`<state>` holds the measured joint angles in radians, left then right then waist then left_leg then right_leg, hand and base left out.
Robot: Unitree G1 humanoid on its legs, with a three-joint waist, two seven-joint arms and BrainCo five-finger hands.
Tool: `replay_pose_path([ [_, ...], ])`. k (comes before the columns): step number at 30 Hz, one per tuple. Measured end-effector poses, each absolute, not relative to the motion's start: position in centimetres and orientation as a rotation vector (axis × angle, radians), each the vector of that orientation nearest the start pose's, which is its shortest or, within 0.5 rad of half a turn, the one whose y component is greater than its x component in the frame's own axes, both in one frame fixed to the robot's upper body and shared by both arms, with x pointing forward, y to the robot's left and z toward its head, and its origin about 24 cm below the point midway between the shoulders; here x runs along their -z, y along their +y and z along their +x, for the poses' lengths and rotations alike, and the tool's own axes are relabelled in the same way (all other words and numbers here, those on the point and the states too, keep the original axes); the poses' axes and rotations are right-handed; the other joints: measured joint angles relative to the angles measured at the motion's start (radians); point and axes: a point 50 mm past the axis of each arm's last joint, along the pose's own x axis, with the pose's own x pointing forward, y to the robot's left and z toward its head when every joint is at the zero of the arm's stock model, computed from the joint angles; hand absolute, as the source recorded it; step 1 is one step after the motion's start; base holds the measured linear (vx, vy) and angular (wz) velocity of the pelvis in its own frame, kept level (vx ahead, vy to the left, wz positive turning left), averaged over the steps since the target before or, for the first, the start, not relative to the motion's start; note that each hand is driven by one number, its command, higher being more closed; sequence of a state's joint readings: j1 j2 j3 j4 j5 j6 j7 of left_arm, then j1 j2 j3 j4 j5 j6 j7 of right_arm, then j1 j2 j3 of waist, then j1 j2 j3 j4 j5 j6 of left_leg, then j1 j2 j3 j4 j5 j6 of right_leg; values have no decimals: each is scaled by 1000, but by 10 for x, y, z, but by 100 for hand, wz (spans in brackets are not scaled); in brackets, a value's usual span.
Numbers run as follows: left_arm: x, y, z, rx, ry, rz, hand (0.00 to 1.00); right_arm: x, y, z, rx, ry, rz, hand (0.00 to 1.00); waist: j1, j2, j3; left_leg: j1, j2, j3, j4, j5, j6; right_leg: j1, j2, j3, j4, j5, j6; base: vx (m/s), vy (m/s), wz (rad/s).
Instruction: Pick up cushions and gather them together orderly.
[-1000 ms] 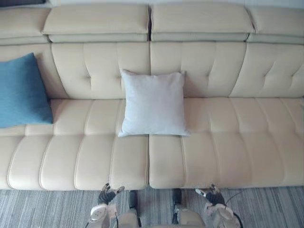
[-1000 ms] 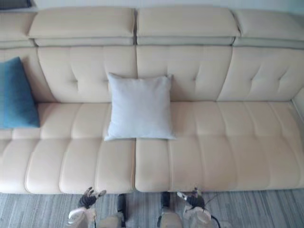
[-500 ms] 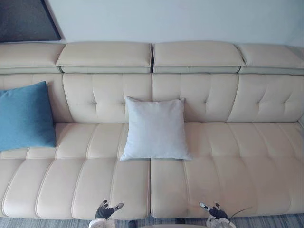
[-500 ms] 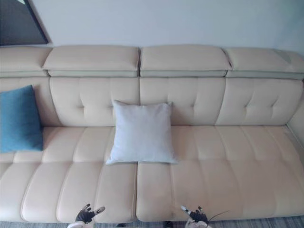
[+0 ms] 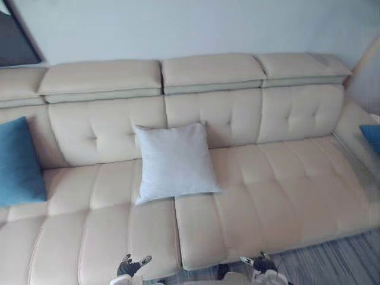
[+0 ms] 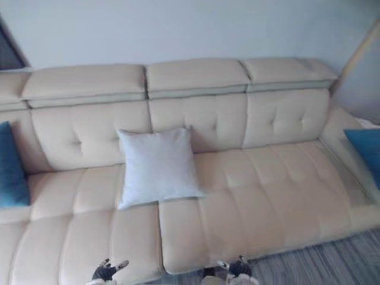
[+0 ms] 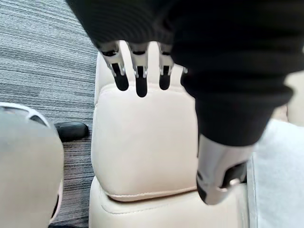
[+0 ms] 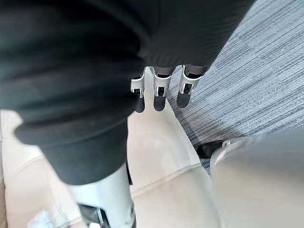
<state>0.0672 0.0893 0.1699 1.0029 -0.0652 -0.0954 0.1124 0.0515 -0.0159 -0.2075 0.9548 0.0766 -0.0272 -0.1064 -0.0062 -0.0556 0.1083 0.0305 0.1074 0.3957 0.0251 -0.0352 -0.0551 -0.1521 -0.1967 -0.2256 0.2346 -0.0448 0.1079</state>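
Note:
A pale grey cushion [image 5: 174, 162] leans upright against the backrest in the middle of the cream sofa [image 5: 285, 184]. A blue cushion [image 5: 18, 161] rests at the sofa's left end. Another blue cushion [image 6: 365, 151] lies at the far right end, by the armrest. My left hand [image 5: 130, 266] hangs low at the sofa's front edge, fingers straight and holding nothing. My right hand [image 5: 259, 263] hangs likewise at the front edge, open and empty. The left wrist view has straight fingers [image 7: 137, 76] over the seat; the right wrist view has straight fingers [image 8: 159, 90] over seat and carpet.
Grey striped carpet [image 5: 338, 258] lies in front of the sofa at the lower right. A dark framed panel [image 5: 15, 38] hangs on the wall at the upper left. The sofa has an armrest at the right end [image 6: 350, 127].
The camera has swung up and then to the right, bringing the sofa's right end and a second blue cushion into view. The cushions have not moved; both hands stay low and open.

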Motion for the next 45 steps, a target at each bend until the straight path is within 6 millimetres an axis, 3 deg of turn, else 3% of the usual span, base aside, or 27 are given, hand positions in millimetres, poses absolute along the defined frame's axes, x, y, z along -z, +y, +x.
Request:
replay_pose_path([
  [1,146,215,121,-354,936,3,0,150,-188,126,333,972,93,0,-1,-20,7,-1,3,-11,8,6,-2,-32,-41,-37,247,-73,-34,-51,-63,38],
  [2,145,218,123,-356,930,8,0,150,-185,125,325,978,94,0,-2,-30,11,-9,-3,-24,36,4,0,-27,-72,-38,349,-103,-18,31,-70,29],
  [4,142,221,131,-366,905,5,0,150,-181,129,310,975,94,0,-6,-84,16,-72,-23,-35,147,-31,-6,-42,-96,-51,392,-101,0,-67,-108,21],
  [5,144,214,129,-359,918,-15,0,147,-187,136,307,956,64,0,7,-31,2,-99,-30,-60,139,-31,0,10,-41,-26,276,-101,15,-172,-29,-9],
  [6,146,208,125,-359,926,-37,0,144,-197,142,319,939,41,0,15,-3,4,-91,-16,-37,100,-17,40,38,-26,-19,340,-145,9,-129,1,4],
  [7,144,216,127,-385,912,-26,0,145,-193,145,301,949,31,0,10,-42,13,-85,-59,-24,104,17,60,122,-64,-10,389,-196,21,-32,-46,-5],
  [8,143,217,130,-390,903,-28,0,145,-192,148,297,949,30,0,20,-59,12,-95,-61,-14,117,16,59,166,-57,-14,296,-220,34,-78,-154,-20],
  [9,143,219,128,-408,902,-38,0,139,-191,162,279,915,20,0,36,-50,18,-132,-38,9,155,17,58,216,-21,-34,140,-233,35,-174,-186,-62],
  [11,144,214,128,-404,906,-59,0,128,-191,184,261,835,-1,0,42,-10,49,-169,1,8,182,24,47,283,40,-46,-53,-199,-11,-226,-158,-32],
  [14,146,197,131,-355,913,-73,0,128,-202,181,283,844,-29,0,36,58,88,-161,41,-16,165,71,17,326,92,-72,-112,-156,-36,-285,-113,15],
  [16,148,196,126,-339,926,-55,0,133,-205,170,298,875,-28,0,23,56,90,-156,33,-60,116,122,-10,300,92,-98,-86,-152,-49,-277,-82,22],
  [17,147,196,128,-335,922,-54,0,135,-205,165,305,888,-26,0,17,61,90,-182,45,-84,184,78,-14,273,88,-122,-77,-159,-80,-206,8,1],
  [19,149,197,123,-339,935,-55,0,136,-211,158,337,904,-14,0,13,64,92,-201,48,-99,308,-3,13,237,71,-120,-46,-156,-83,-168,63,-7],
  [21,150,197,120,-339,949,-54,0,143,-217,140,371,948,-7,0,9,64,92,-144,38,-112,412,-117,-28,209,39,-95,-29,-137,-67,-158,184,-11],
  [24,153,195,114,-348,970,-68,0,146,-216,130,392,974,15,0,7,81,81,-77,2,-167,308,-164,-43,181,45,-47,-46,-100,-34,-103,202,-32],
  [27,154,200,107,-356,984,-56,0,153,-202,117,377,1014,54,0,3,42,51,-27,-69,-131,131,-85,12,179,13,-3,-141,-20,-16,-112,192,-32],
  [30,155,200,104,-356,992,-62,0,154,-204,112,400,1025,69,0,-7,41,44,-13,-96,-101,82,-66,35,172,-1,25,-173,20,-8,-79,109,-19],
  [35,157,196,99,-404,1002,-125,0,154,-205,109,415,1027,80,0,-6,54,28,26,-93,-19,41,-60,30,145,10,100,-183,36,-19,-62,58,-50],
  [37,157,195,100,-398,1010,-119,0,153,-203,112,410,1017,85,0,-6,53,27,30,-63,77,50,-74,11,91,35,121,-171,48,-64,-13,-4,-115],
  [38,157,195,100,-397,1012,-117,0,153,-203,113,410,1016,84,0,-7,54,27,30,-54,103,49,-76,8,81,35,85,-166,37,-97,-7,0,-146],
  [39,157,195,99,-396,1012,-117,0,152,-204,117,407,1009,81,0,-8,64,23,28,-24,159,44,-83,-3,63,17,-64,-148,21,-170,-2,-6,-104],
  [40,157,195,99,-396,1013,-116,0,152,-204,118,406,1009,81,0,-8,64,23,30,-12,182,44,-85,-8,58,5,-126,-141,17,-191,41,-6,-155],
  [41,157,197,99,-397,1016,-112,0,152,-203,119,404,1006,83,0,-8,69,24,34,21,244,55,-94,-27,46,-26,-316,-108,4,-225,112,-35,-163],
  [42,158,199,97,-398,1026,-106,0,153,-203,119,403,1012,83,0,-6,63,17,47,42,303,73,-90,-36,50,-52,-458,-86,10,-228,143,-32,-162],
  [43,159,200,95,-398,1033,-101,0,153,-203,118,403,1014,83,0,-6,60,14,52,44,318,76,-91,-37,50,-57,-487,-82,31,-230,201,-89,-162],
  [44,158,202,99,-382,1036,-84,0,153,-206,117,407,1017,75,0,-11,56,12,64,61,306,86,-91,-37,44,-42,-500,-80,63,-158,231,-184,-117],
  [45,157,200,105,-368,1026,-80,0,152,-210,117,415,1016,68,0,-16,60,15,77,72,300,89,-91,-38,45,-27,-477,-79,53,-138,237,-217,-108],
])
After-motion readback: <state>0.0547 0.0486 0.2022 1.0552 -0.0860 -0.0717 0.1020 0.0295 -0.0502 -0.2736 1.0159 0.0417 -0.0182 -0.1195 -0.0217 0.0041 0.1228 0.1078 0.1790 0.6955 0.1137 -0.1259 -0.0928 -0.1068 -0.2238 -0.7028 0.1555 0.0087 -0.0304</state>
